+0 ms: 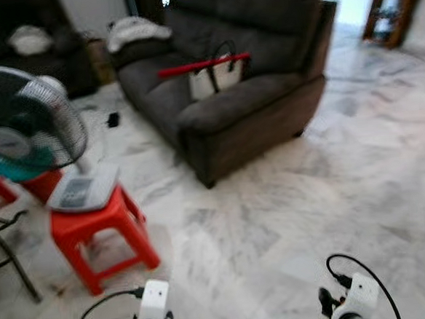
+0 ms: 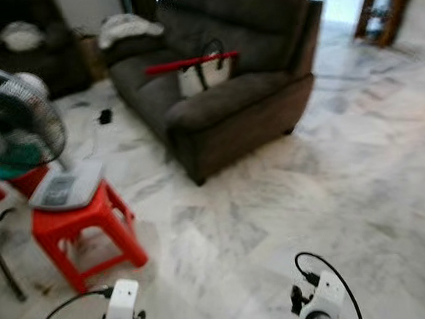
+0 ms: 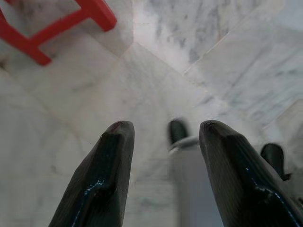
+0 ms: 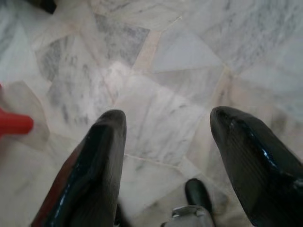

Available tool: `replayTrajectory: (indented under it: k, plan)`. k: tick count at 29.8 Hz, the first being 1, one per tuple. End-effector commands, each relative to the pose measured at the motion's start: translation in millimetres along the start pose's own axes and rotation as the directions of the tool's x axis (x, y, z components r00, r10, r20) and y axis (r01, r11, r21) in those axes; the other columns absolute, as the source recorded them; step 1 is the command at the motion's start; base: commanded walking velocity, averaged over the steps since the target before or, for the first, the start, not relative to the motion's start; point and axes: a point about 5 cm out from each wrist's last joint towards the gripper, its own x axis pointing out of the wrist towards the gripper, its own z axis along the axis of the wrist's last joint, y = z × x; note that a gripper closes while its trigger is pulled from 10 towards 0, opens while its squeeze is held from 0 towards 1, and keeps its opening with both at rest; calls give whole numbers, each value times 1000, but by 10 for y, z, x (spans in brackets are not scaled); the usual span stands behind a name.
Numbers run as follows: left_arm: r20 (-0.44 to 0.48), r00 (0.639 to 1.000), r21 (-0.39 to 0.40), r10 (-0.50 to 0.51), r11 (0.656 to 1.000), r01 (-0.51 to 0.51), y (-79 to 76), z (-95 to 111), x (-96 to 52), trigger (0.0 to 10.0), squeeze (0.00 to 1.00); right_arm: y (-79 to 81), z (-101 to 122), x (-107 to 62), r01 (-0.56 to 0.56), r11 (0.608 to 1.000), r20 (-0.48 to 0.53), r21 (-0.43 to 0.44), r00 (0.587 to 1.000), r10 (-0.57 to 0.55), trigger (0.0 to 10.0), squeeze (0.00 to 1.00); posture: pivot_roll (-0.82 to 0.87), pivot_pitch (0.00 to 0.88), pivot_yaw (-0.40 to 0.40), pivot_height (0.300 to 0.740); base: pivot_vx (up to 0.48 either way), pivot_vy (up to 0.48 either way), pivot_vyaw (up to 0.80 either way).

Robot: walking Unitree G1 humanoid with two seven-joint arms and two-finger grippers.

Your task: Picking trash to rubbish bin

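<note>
Both arms low, pointing down. Left hand (image 3: 163, 175) fingers spread apart, nothing between them. Right hand (image 4: 165, 165) same: fingers wide, nothing held.

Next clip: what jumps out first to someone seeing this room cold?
A dark grey sofa fills the upper middle, with a red stick lying across a white bag on its seat. On the robot's left, a fan stands on a bright red stool on the pale marble floor. Both grippers hang open.

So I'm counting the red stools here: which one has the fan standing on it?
The nearest red stool, in full view on the marble floor, carries the fan on its grey base. The other red ones sit behind it, partly hidden.
</note>
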Motion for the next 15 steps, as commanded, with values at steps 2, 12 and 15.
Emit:
replayTrajectory:
  k: [2,12,15]
  plan:
    - [-17,1000,-9,23,1000,-23,81,-52,-10,10000,0,69,28,15,-13,1000,13,9,1000,13,10000,0,-120,0,1,740,0,0,800]
    - [-24,1000,-4,17,1000,-17,63,-78,-14,10000,0,70,22,12,-12,1000,15,11,1000,12,10000,0,-121,0,3,740,0,0,800]
    - [-22,1000,-4,18,1000,-18,64,-70,-13,10000,0,70,15,11,-12,1000,14,12,1000,12,10000,0,-118,2,3,740,0,0,800]
